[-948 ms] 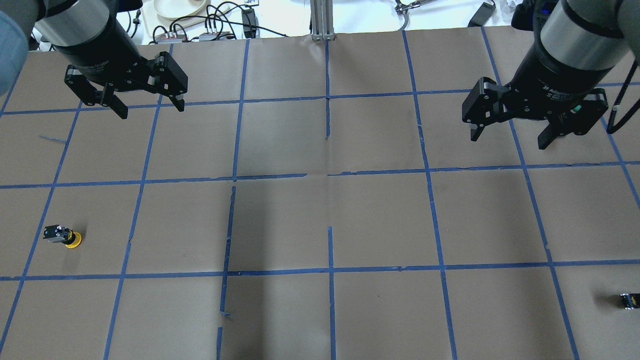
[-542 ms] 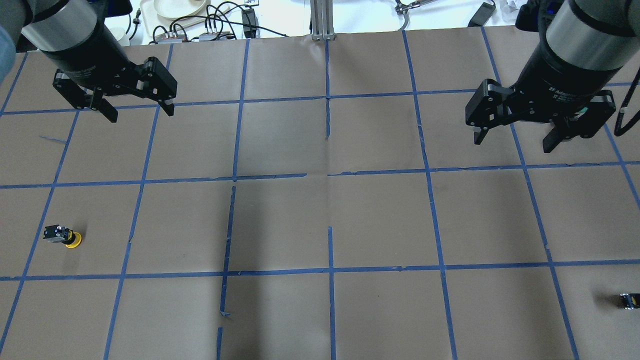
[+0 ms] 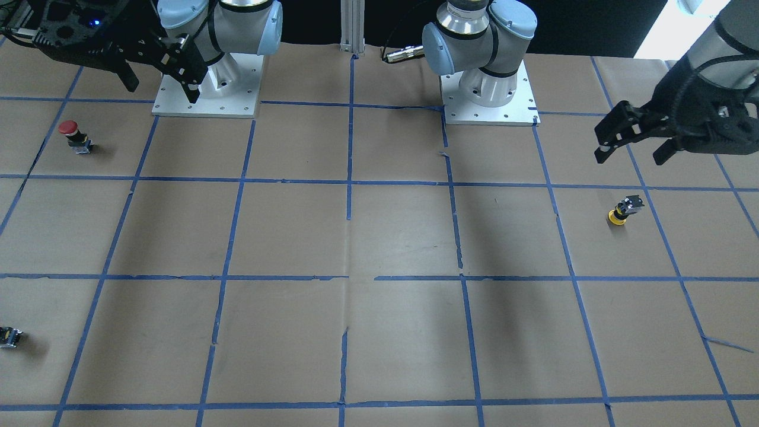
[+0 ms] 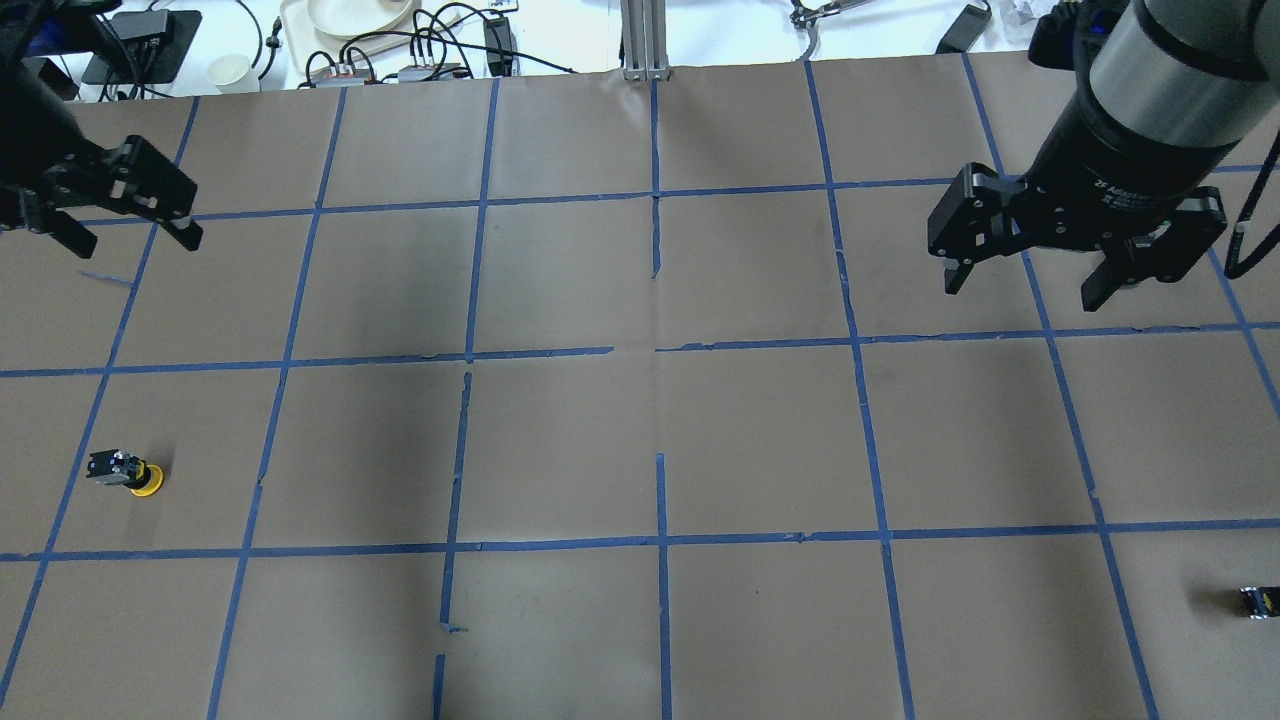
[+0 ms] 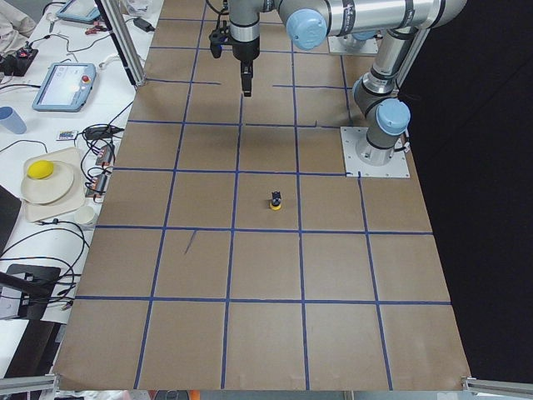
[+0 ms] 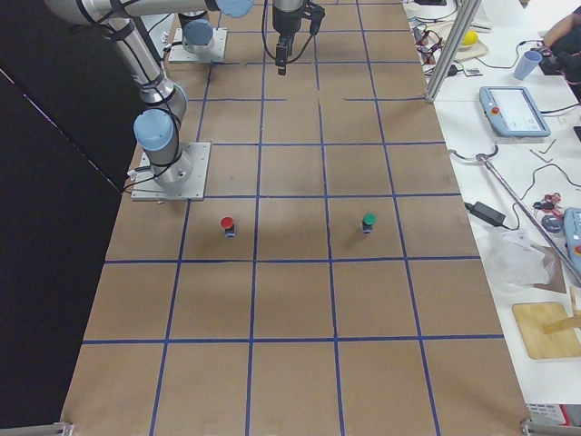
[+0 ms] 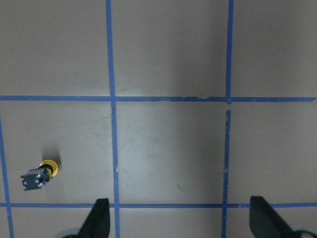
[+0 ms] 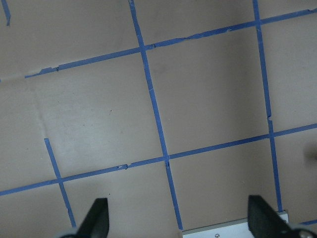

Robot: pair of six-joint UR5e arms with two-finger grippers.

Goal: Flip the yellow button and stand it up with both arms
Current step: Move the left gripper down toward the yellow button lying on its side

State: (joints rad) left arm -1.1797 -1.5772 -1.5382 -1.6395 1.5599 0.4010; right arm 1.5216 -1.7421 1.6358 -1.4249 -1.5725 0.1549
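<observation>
A brown paper table (image 4: 760, 440) taped into blue squares. The yellow button (image 4: 128, 474) sits alone inside one square, seemingly cap down with its contact block uppermost, though it may be tilted. Closest to the button, but well above and apart from it, hangs the left gripper (image 4: 135, 238), fingers spread wide and empty. Its wrist camera shows the button off to the lower left, not between the fingers. To begin well, it likely should centre over the button, turn its fingers to straddle the black neck, then descend. Far from the button, the right gripper (image 4: 1022, 290) hovers, also spread and empty. Farther off stands a red button (image 3: 70, 133).
</observation>
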